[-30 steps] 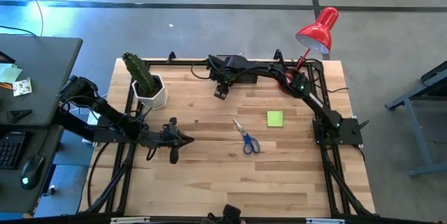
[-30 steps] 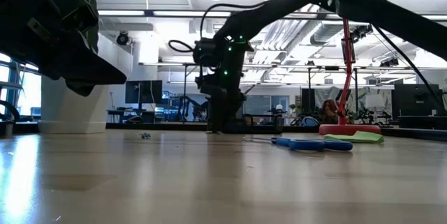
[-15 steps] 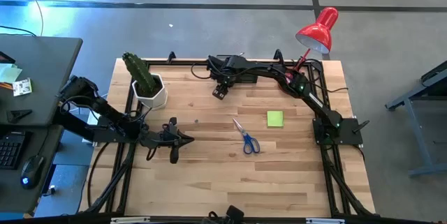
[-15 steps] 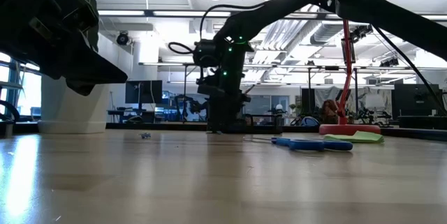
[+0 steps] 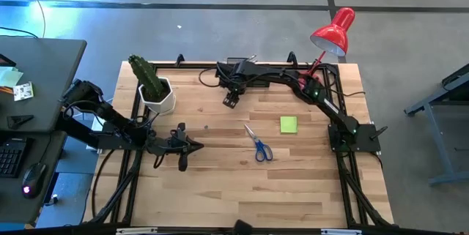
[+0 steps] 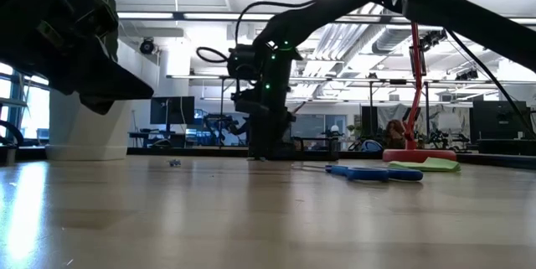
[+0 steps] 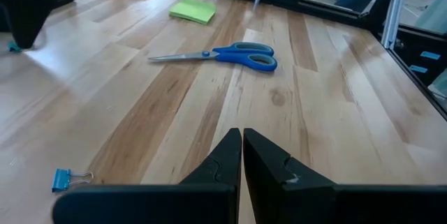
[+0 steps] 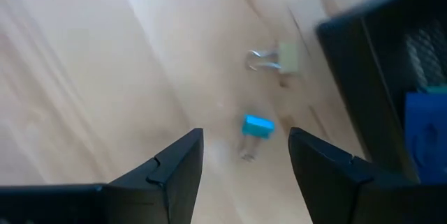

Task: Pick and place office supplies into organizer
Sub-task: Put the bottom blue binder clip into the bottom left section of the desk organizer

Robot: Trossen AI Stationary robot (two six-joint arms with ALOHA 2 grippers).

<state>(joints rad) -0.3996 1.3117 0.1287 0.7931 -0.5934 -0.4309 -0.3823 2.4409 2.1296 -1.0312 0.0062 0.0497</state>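
Note:
My right gripper (image 5: 231, 98) hangs open over the table's far middle, pointing down, just in front of the black organizer (image 5: 246, 67). In its wrist view a small blue clip (image 8: 257, 126) lies on the wood below the open fingers (image 8: 244, 139), a pale clip (image 8: 278, 57) beyond it, and the organizer's corner (image 8: 380, 56) beside them. Blue-handled scissors (image 5: 258, 144) and a lime-green sticky pad (image 5: 289, 124) lie flat mid-table. My left gripper (image 5: 192, 146) waits shut and empty, low at the left (image 7: 242, 155).
A potted cactus (image 5: 152, 86) stands at the far left and a red desk lamp (image 5: 333, 31) at the far right corner. Another small blue clip (image 7: 67, 178) lies just ahead of my left gripper. Bare wood fills the table's near half.

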